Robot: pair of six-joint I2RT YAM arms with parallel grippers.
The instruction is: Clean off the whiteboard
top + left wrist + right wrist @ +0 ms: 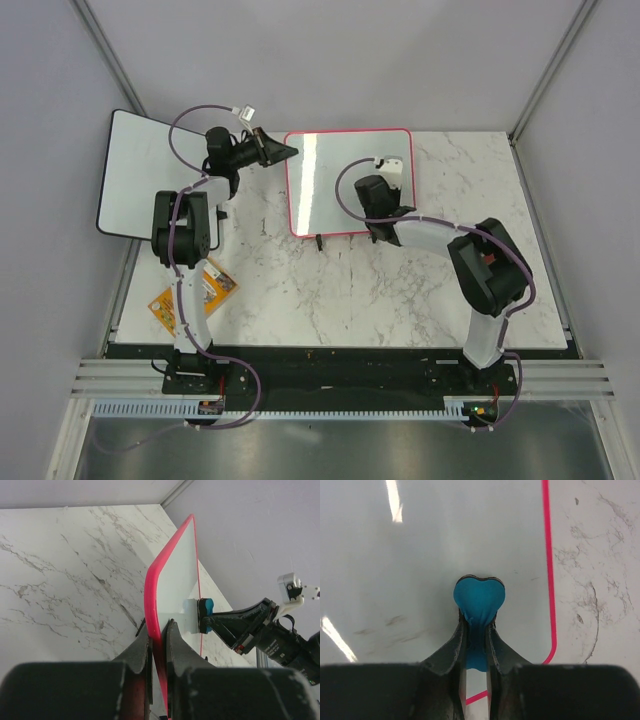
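- Blue handle of the eraser [479, 600] is pinched between the two fingers of the right gripper [476, 625], which are almost closed on its narrow part. The heart-shaped pad looks pressed flat on the white face of the whiteboard [420, 555], so that a wipe can rub and not only slide over.
- Left gripper [157, 627] is closed tight on the pink-red rim, with one finger on each side of the edge. I judge that this hold is there to stop the board from slipping while the other arm rubs.
- Seen from above, the whiteboard stands at a slant on the marble table [300, 290], in the far middle part. The left gripper is at its far-left corner, and the right gripper is over its right half, near the right rim.
- Its long axis seems to go from left to right, about parallel to the near edge of the table. From above it looks almost square, so I am not fully sure. Small black feet [318, 240] show at its near side. The face is tilted.
- Faint grey smears [390, 622] show to the left of the eraser in the right wrist view, so in my judgement the erasing is not finished.
- Black-rimmed board [150, 170] and an orange packet [200, 290] lie well apart at the left and seem to play no part.
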